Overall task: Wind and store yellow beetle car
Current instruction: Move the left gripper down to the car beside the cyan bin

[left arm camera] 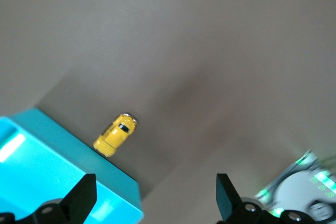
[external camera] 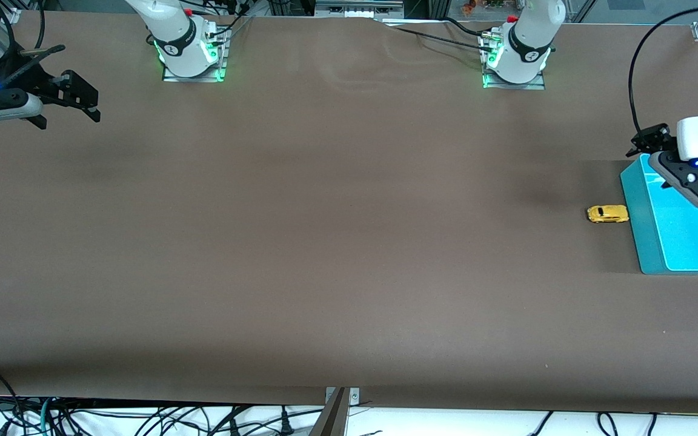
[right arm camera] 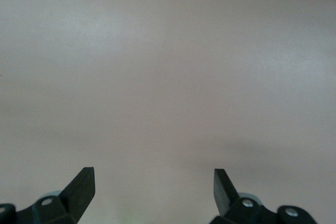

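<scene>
The yellow beetle car [external camera: 608,214] [left arm camera: 115,134] stands on the brown table, close beside the outer wall of a teal bin [external camera: 646,242] [left arm camera: 79,166] at the left arm's end. My left gripper [external camera: 670,163] [left arm camera: 156,195] hangs open and empty over the bin's corner that lies toward the robots' bases, with one finger above the bin and the other above bare table. The car lies a short way from it, on the table. My right gripper [external camera: 70,120] [right arm camera: 154,187] waits open and empty above bare table at the right arm's end.
The teal bin runs off the picture's edge at the left arm's end. The two arm bases [external camera: 190,57] [external camera: 515,60] stand along the table's edge farthest from the front camera. Cables hang below the table's near edge [external camera: 349,402].
</scene>
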You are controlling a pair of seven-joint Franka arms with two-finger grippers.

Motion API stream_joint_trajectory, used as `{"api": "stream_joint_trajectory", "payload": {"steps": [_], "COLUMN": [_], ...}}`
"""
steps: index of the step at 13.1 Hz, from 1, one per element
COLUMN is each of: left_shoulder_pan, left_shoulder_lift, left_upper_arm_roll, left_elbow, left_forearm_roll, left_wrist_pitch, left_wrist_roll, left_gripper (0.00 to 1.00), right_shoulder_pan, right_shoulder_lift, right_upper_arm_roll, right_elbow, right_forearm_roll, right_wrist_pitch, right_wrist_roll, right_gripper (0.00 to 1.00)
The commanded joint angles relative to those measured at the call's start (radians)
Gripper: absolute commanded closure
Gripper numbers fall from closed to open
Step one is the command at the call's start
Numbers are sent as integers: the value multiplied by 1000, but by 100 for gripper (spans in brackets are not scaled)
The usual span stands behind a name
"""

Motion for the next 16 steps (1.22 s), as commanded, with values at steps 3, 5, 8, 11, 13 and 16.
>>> {"api": "stream_joint_trajectory", "payload": {"steps": [3, 5, 8, 11, 13, 16], "left_shoulder_pan": [57, 92, 155, 181, 198, 226], "left_shoulder_lift": [-12, -10, 74, 197, 238, 278], "left_upper_arm_roll": [-8, -8, -10, -11, -13, -16], "left_elbow": [-198, -281, -323, -289, -294, -292], "left_forearm_roll": [55, 68, 68, 54, 53, 49], "left_wrist_pitch": [246, 361, 504, 565, 602, 645], "left_wrist_roll": [396, 483, 643, 793, 815, 852], "left_gripper": [0, 0, 0, 0, 0, 0], "right_shoulder_pan": [5, 7, 5, -7, -9, -9], "right_shoulder_lift": [22, 37, 45, 51, 53, 51], "right_upper_arm_roll": [-20, -20, -20, -20, -22, -22], "right_elbow": [51, 58, 68, 68, 68, 68], "right_forearm_roll": [-28, -39, -37, -37, -36, -36], "right_wrist_pitch": [-23, -9, -6, -1, -1, -1], "right_wrist_roll": [25, 23, 25, 26, 25, 25], "right_gripper": [0, 0, 0, 0, 0, 0]}}
